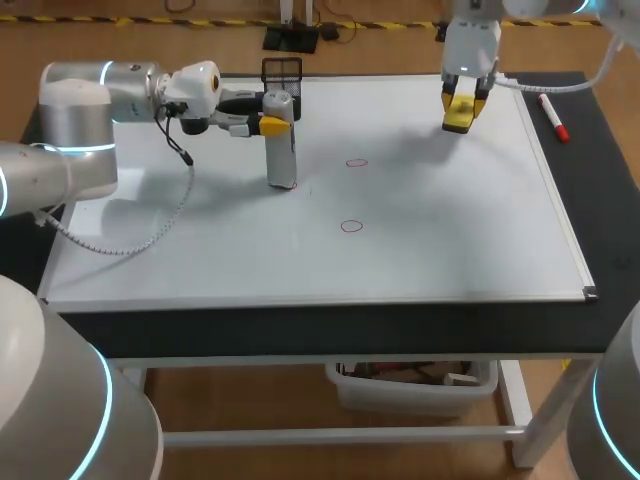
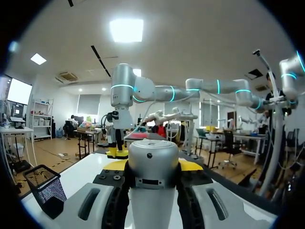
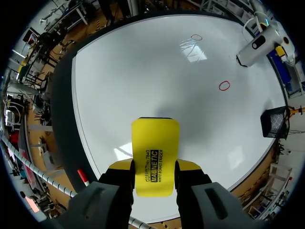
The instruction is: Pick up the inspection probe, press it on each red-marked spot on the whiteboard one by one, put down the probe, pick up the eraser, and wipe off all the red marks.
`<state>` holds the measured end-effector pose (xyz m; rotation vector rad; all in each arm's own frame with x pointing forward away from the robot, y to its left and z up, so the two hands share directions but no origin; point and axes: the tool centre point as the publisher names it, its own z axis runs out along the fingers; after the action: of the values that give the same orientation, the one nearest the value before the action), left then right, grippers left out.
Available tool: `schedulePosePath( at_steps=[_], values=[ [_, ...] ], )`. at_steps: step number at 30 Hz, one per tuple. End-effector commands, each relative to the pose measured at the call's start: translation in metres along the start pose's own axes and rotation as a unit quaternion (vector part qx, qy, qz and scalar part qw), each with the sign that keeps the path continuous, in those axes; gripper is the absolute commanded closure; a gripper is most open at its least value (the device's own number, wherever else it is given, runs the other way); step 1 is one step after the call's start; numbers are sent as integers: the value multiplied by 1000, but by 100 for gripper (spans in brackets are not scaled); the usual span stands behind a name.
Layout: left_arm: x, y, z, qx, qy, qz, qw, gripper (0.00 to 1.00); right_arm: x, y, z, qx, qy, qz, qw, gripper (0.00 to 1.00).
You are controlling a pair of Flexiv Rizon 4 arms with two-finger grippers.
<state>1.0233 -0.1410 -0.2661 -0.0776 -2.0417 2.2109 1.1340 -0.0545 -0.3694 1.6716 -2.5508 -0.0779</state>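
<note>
In the head view, our left claw [image 1: 272, 123] is clamped on the upper part of the silver-white cylindrical inspection probe [image 1: 282, 155]. The probe stands upright with its foot on the white whiteboard [image 1: 450, 230], apart from the farther red ring [image 1: 356, 162] and the nearer red ring [image 1: 351, 226]. Our right claw [image 1: 461, 112] grips the yellow block eraser [image 1: 458, 118] over the board's far side.

In the left wrist view, both yellow tips press the probe's sides just under its rounded cap, with a black wire-mesh basket [image 2: 45, 183] beside it.

In the right wrist view, the eraser is pinched between both fingers and juts ahead of them. Neither ring has been wiped.

We judge the probe is being pressed on a third red ring. We should let go only once its foot sits flat, draw the left arm clear, then lay the eraser flat on each ring.
</note>
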Motion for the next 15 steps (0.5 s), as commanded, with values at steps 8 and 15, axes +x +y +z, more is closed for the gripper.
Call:
schedulePosePath(
  at_steps=[8,15],
  values=[
    [-1,4,-2,1,-1,-1,1000,100,1,0,-3,1,2,-1,1000,100],
    [-6,-7,-6,-1,-4,7,1000,100,1,0,-3,1,2,-1,1000,100]
  ],
)
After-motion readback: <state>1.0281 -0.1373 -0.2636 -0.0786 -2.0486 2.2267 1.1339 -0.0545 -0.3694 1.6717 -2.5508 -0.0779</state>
